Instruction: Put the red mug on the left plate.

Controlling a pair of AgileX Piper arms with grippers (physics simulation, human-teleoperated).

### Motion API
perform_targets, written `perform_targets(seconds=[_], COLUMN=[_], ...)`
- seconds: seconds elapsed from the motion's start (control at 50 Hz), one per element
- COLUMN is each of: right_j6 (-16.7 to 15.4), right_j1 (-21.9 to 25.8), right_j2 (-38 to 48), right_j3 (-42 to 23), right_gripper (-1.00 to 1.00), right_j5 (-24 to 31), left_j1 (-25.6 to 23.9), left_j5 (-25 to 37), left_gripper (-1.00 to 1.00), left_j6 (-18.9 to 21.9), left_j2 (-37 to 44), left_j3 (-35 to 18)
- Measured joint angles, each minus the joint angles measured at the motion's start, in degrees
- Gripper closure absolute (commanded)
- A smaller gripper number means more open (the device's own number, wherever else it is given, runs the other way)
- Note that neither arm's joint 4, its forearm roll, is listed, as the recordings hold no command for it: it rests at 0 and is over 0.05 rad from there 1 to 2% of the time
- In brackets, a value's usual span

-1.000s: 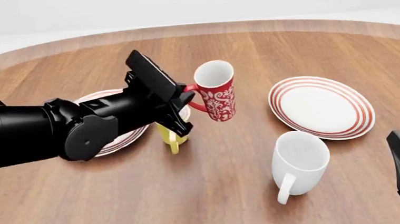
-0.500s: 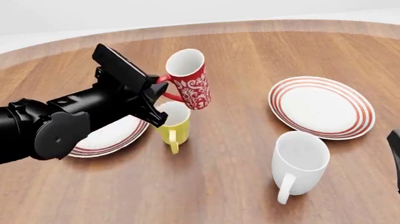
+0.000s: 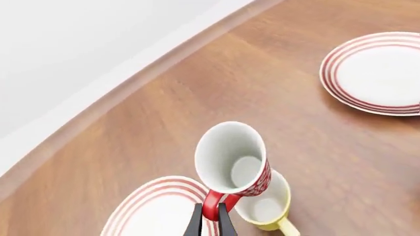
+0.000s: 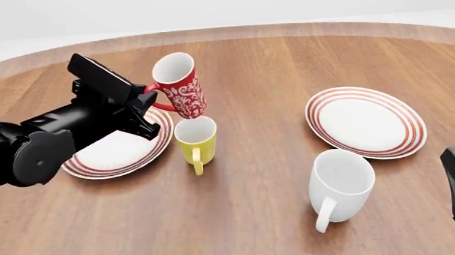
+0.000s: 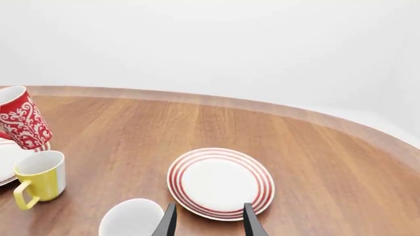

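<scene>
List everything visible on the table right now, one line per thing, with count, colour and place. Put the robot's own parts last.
red mug: 1, red with white floral pattern, held in the air by its handle, tilted, above the yellow mug.
yellow mug: 1, yellow, upright on the table beside the left plate.
white mug: 1, white, upright, in front of the right plate.
left plate: 1, white with red rings, left side.
right plate: 1, white with red rings, right side.
table: 1, brown wood.
left tool: 1, black, shut on the mug handle.
right tool: 1, black, open, near right edge.
</scene>
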Motion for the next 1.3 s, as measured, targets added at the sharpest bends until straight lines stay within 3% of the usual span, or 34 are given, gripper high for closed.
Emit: perform_targets(seconds=[0.68, 1.3], right_j6=[0.0, 0.13], right_j1=[0.23, 0.12], right_j2=[0.01, 0.09], right_j3=[0.34, 0.4], right_gripper=[-1.0, -1.0], right_j5=[-0.23, -0.17], left_j1=[13.35, 20.78], left_j5=[-7.06, -12.82], left_gripper=[1.0, 1.0], left_j6=[1.68, 3.92], left_j2=[4.18, 9.77], left_j3=[2.98, 4.24])
